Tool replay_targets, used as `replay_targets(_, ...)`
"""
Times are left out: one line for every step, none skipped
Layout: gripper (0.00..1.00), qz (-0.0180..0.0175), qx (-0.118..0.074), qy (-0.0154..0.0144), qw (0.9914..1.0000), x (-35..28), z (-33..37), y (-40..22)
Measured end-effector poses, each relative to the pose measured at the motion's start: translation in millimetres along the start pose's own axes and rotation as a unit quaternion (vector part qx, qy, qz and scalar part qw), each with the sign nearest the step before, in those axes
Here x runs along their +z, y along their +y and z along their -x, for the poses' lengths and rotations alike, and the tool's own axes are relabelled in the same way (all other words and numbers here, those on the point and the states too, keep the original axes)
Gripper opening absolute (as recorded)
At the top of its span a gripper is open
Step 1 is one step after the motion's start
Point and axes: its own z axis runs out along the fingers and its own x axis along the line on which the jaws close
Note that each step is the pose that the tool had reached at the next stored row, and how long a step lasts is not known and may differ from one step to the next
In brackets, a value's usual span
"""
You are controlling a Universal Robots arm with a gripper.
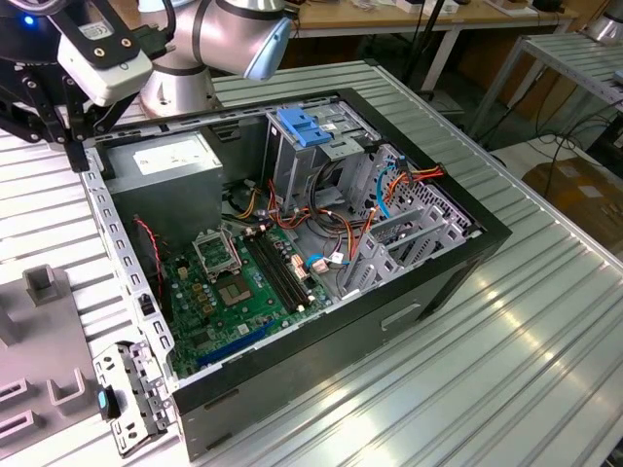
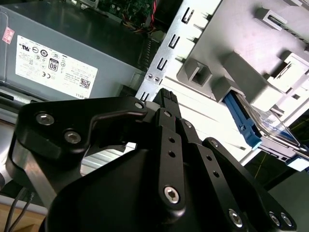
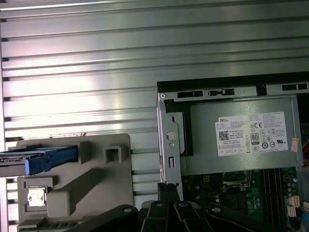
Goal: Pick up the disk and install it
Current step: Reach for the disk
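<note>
The disk [image 3: 41,158] is a dark drive in a bright blue carrier. It stands on edge in a slot of the grey fixture [image 3: 91,186] on the table beside the computer case; the second wrist view shows the disk's [image 2: 244,121] blue frame from the side. My gripper [image 1: 76,158] hangs over the case's corner by the power supply, well apart from the disk. Its black fingertips [image 3: 169,189] are together with nothing between them, and the gripper [image 2: 166,95] looks shut in both wrist views.
The open computer case [image 1: 419,292] lies on a slatted metal table [image 1: 526,331]. Inside it are the grey power supply [image 1: 170,156], a green motherboard [image 1: 234,292], cables and a drive cage topped by a light-blue bracket [image 1: 304,126]. The grey fixture [image 1: 39,292] sits at the exterior view's left.
</note>
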Motion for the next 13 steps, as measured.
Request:
replay_targets(0.11, 0.0000, 0.000, 0.0002, 1.00000, 0.1, -0.6, 0.0)
replay_targets(0.11, 0.0000, 0.000, 0.0004, 1.00000, 0.1, -0.9, -0.1)
replay_targets(0.11, 0.0000, 0.000, 0.0006, 1.00000, 0.2, -1.3, -0.1)
replay_targets(0.11, 0.0000, 0.000, 0.0008, 1.00000, 0.2, -1.6, -0.1)
replay_targets(0.11, 0.0000, 0.000, 0.0010, 1.00000, 0.3, -2.0, -0.2)
replay_targets(0.11, -0.0001, 0.000, 0.0012, 1.00000, 0.3, -2.4, -0.2)
replay_targets(0.11, -0.0001, 0.000, 0.0014, 1.00000, 0.4, -2.9, -0.2)
replay_targets(0.11, -0.0001, 0.000, 0.0015, 1.00000, 0.5, -3.3, -0.3)
replay_targets(0.11, -0.0001, 0.000, 0.0017, 1.00000, 0.5, -3.7, -0.3)
replay_targets(0.11, -0.0001, 0.000, 0.0018, 1.00000, 0.6, -4.0, -0.3)
replay_targets(0.11, -0.0001, 0.000, 0.0020, 1.00000, 0.6, -4.4, -0.4)
replay_targets(0.11, -0.0001, 0.000, 0.0021, 1.00000, 0.7, -4.7, -0.4)
replay_targets(0.11, -0.0001, 0.000, 0.0022, 1.00000, 0.7, -5.1, -0.4)
